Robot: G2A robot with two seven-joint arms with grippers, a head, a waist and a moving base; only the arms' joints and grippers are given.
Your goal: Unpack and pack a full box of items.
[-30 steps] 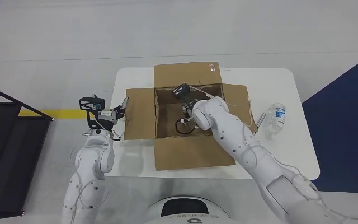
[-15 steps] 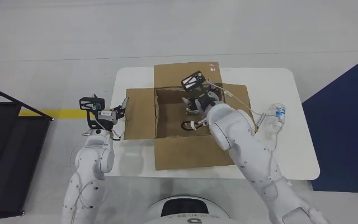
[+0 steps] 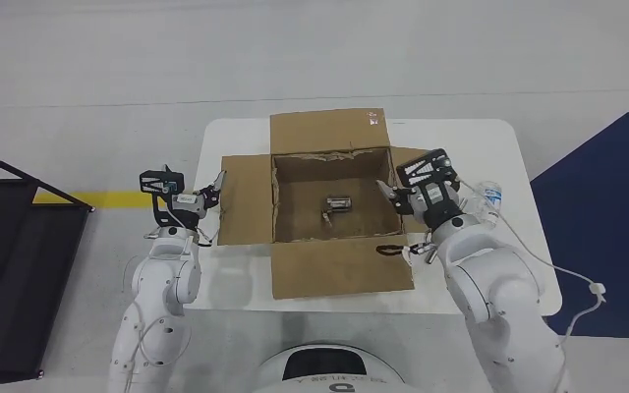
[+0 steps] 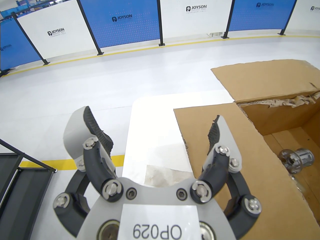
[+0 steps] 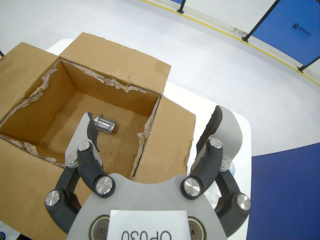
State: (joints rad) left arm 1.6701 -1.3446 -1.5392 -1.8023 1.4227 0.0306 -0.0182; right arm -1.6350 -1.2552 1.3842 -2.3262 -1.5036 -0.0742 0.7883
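Observation:
An open cardboard box (image 3: 329, 131) stands in the middle of the white table (image 3: 482, 147), all its flaps folded out. On its floor lies a small metal spool (image 3: 335, 204), on its side (image 5: 105, 124), also seen over the box's left wall (image 4: 296, 159). My right gripper (image 3: 398, 195) hangs open above the box's right flap (image 5: 170, 136), with nothing between its fingers (image 5: 154, 118). Off the table's left edge, my left gripper (image 3: 214, 189) stands open and holds nothing (image 4: 151, 117), beside the left flap (image 4: 220, 136).
A clear plastic water bottle (image 3: 486, 201) lies on the table to the right of the box. A black rack (image 3: 25, 255) stands on the floor at the far left. Bare table strips run around the box.
My right arm has pulled up out of the box and swung right, over the right flap. The spool on the box floor is now uncovered. The left arm has kept still.

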